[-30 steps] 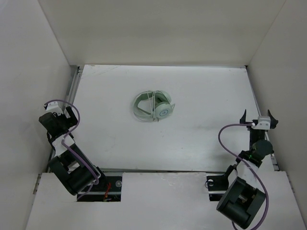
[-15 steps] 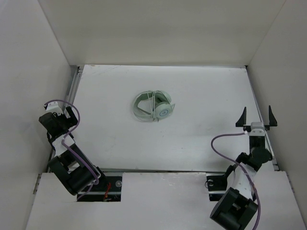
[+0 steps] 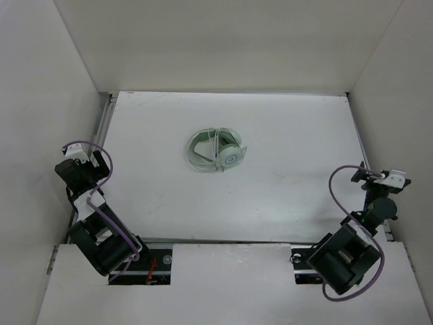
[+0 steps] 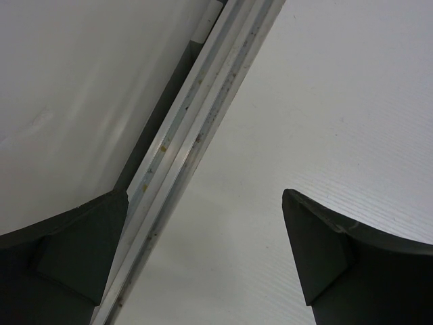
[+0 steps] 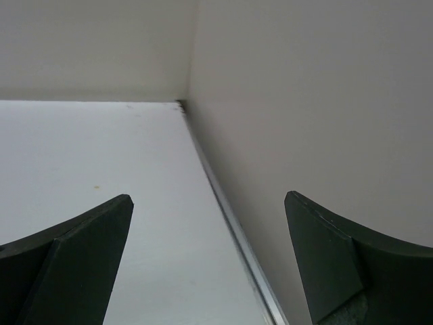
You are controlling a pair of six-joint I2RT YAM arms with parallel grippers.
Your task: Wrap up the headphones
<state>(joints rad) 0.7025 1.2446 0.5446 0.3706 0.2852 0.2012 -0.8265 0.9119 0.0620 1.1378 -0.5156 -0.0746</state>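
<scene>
Headphones (image 3: 216, 152) lie bundled near the middle of the tabletop (image 3: 291, 128), cable looped over the earcups, well apart from both claws: left claw (image 3: 84, 157) sits by the left edge, right claw (image 3: 383, 177) by the right edge. Left claw's jaws are spread wide and hold nothing, hanging over the metal rail (image 4: 177, 162) along the tabletop's left side. Right claw is also wide open and empty, facing the far right corner beside the side wall (image 5: 311, 101), with nothing between its fingers.
</scene>
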